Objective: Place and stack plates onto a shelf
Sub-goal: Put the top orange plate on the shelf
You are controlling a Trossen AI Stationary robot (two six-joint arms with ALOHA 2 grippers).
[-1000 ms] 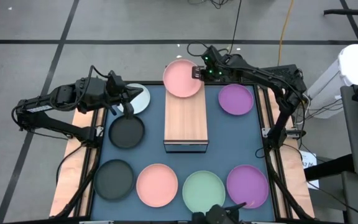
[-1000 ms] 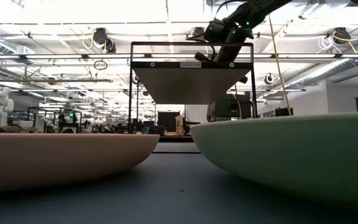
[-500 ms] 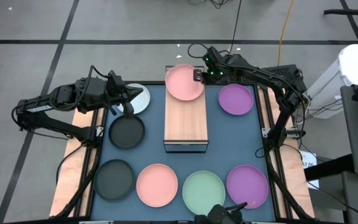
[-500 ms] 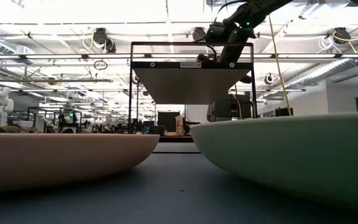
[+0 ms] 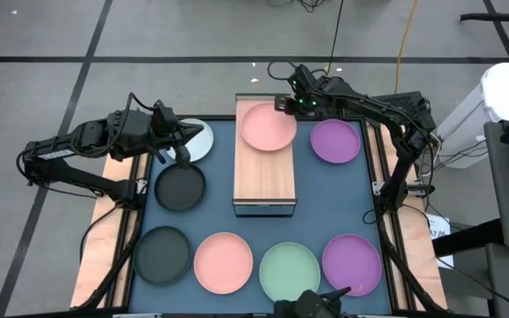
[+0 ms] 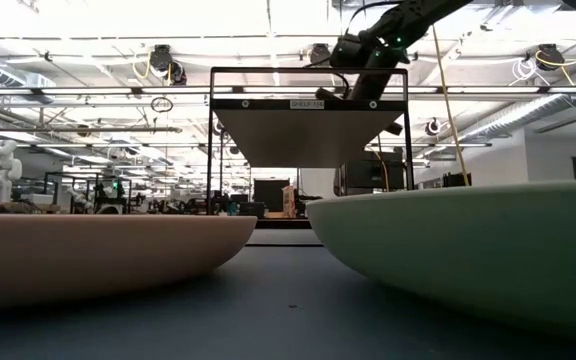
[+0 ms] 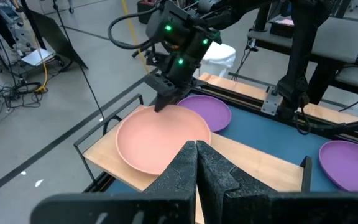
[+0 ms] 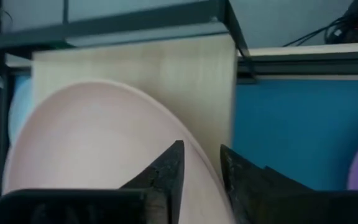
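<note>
A pink plate point(image 5: 268, 126) is over the far end of the wood-topped shelf point(image 5: 264, 177). My right gripper point(image 5: 283, 104) is opening at its far right rim. It also shows in the left wrist view point(image 7: 166, 102) at the pink plate point(image 7: 157, 142). My left gripper point(image 5: 184, 148) is shut and empty above the pale blue plate point(image 5: 198, 139) at the far left of the mat. On the blue mat lie two black plates point(image 5: 180, 186) point(image 5: 162, 253), a second pink plate point(image 5: 224, 262), a mint plate point(image 5: 289, 271) and two purple plates point(image 5: 352, 262) point(image 5: 335, 140). My right gripper has the pink plate's rim point(image 8: 204, 165) loosely between its two fingers, one finger point(image 8: 166, 171) over the plate's inside and one point(image 8: 244, 180) outside. The fingers come slanting down from the far right side. The plate sits close over the shelf's far end; whether it rests there I cannot tell.
The near half of the shelf top point(image 5: 264, 190) is bare wood. The shelf has a dark frame point(image 6: 308, 72) raised above the mat. The blue mat point(image 5: 334, 194) shows bare between the shelf and the right purple plates. In the low view the near pink plate point(image 6: 98, 255) and mint plate point(image 6: 468, 250) fill the foreground.
My right gripper has carried the pink plate toward the table's near edge and a little to the right, from beyond the shelf's far edge to over the shelf's far end. It is now letting go of the plate.
</note>
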